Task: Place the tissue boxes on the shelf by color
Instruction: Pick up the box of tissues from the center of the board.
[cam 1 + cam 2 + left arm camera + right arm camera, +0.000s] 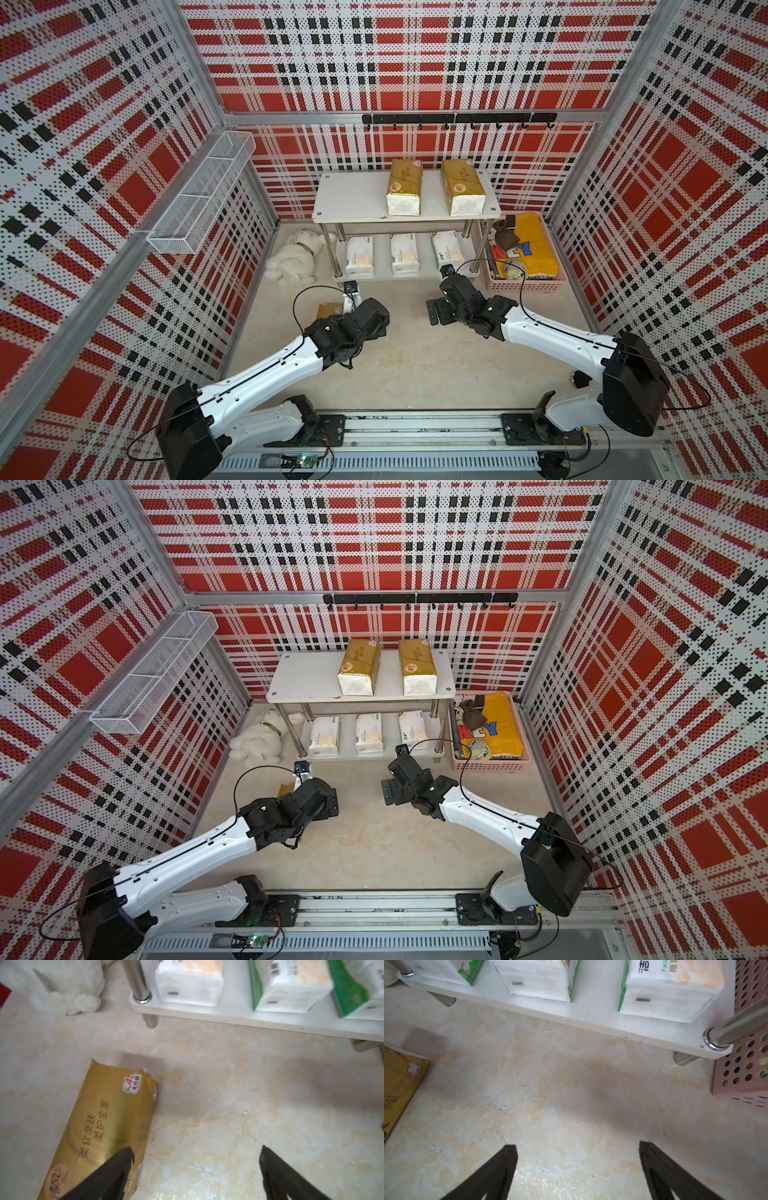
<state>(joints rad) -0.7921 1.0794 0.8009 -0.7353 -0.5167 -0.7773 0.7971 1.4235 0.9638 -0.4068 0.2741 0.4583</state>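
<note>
Right, the last gold pack (108,1126) lies on the worktop (207,1095) lengthwise under one finger (116,1167) of my wide-open, empty left gripper (195,1153), off-centre; right gripper (577,1147), equally open, sits farther.

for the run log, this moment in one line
left end effector open by unshelved gold pack | right end effector open, empty
</note>
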